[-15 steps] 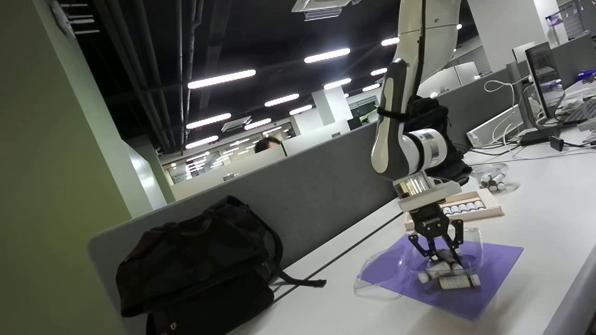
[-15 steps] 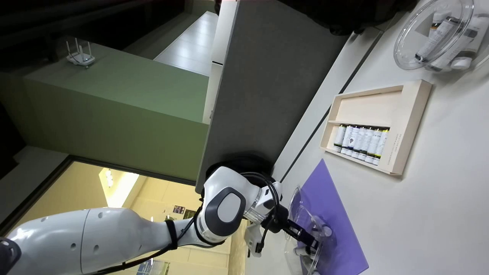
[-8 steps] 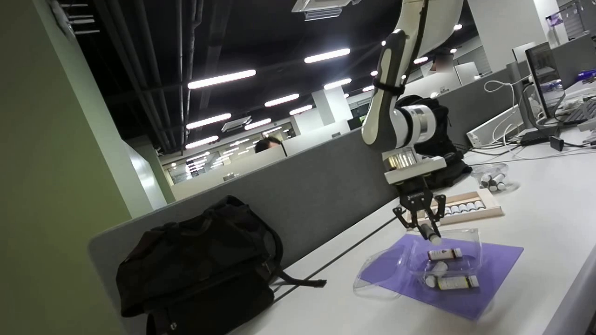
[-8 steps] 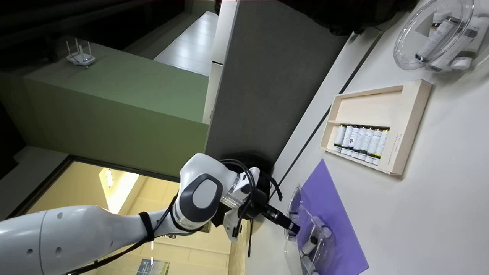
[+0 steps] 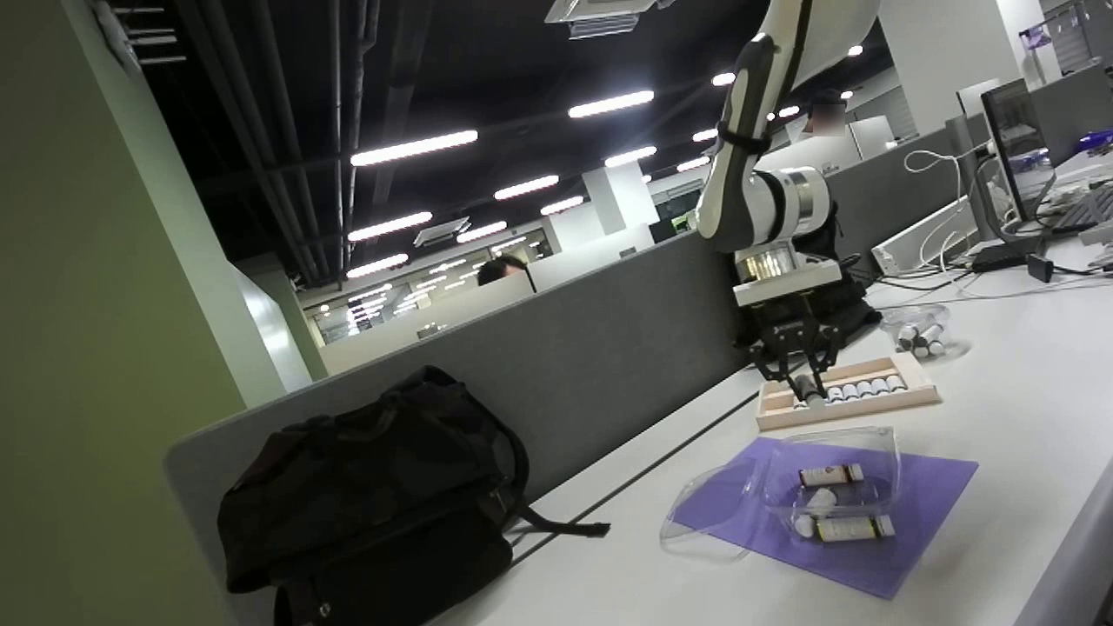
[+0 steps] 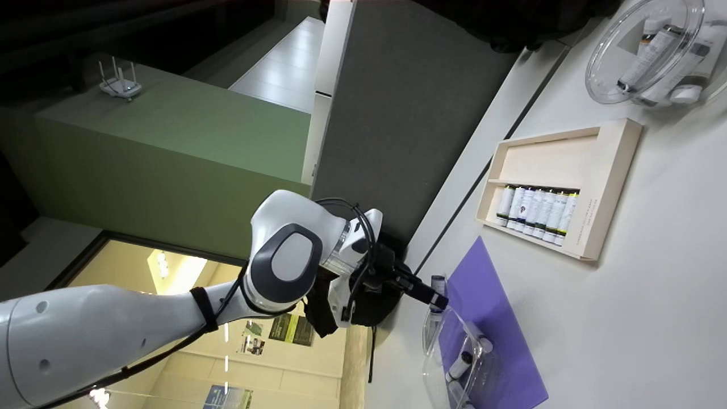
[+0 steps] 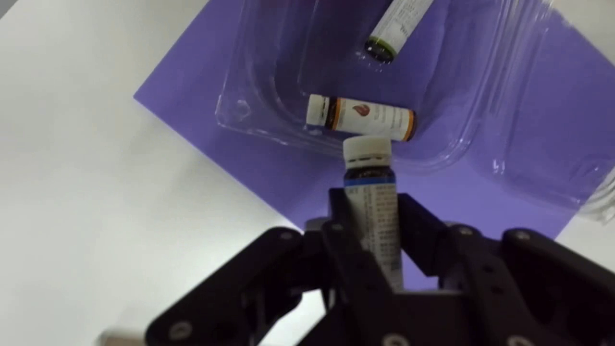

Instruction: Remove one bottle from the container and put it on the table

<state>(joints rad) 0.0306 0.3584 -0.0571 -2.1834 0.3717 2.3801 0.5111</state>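
My gripper (image 5: 807, 382) is shut on a small bottle (image 7: 369, 154) with a white cap, blue band and white printed label. It holds the bottle tilted, above the desk and clear of the container; the bottle (image 6: 438, 284) and gripper (image 6: 440, 300) also show in an exterior view. The clear plastic container (image 5: 889, 452) lies open on the purple sheet, its lid (image 5: 709, 513) folded out beside it. Several bottles remain inside, among them an orange-banded bottle (image 7: 372, 117) and a green-banded bottle (image 7: 399, 26). The table (image 5: 991, 409) is the pale desk top around the sheet.
The purple sheet (image 6: 500, 341) lies under the container. A wooden box (image 6: 610, 187) with a row of tubes stands beyond it. A clear round bowl (image 6: 596, 62) with bottles stands farther along. A grey partition (image 5: 609, 348) and black backpack (image 5: 374, 504) line one side.
A second ago my gripper was down among the bottles in the container. It has risen out with one bottle and moved away toward the wooden box's side.
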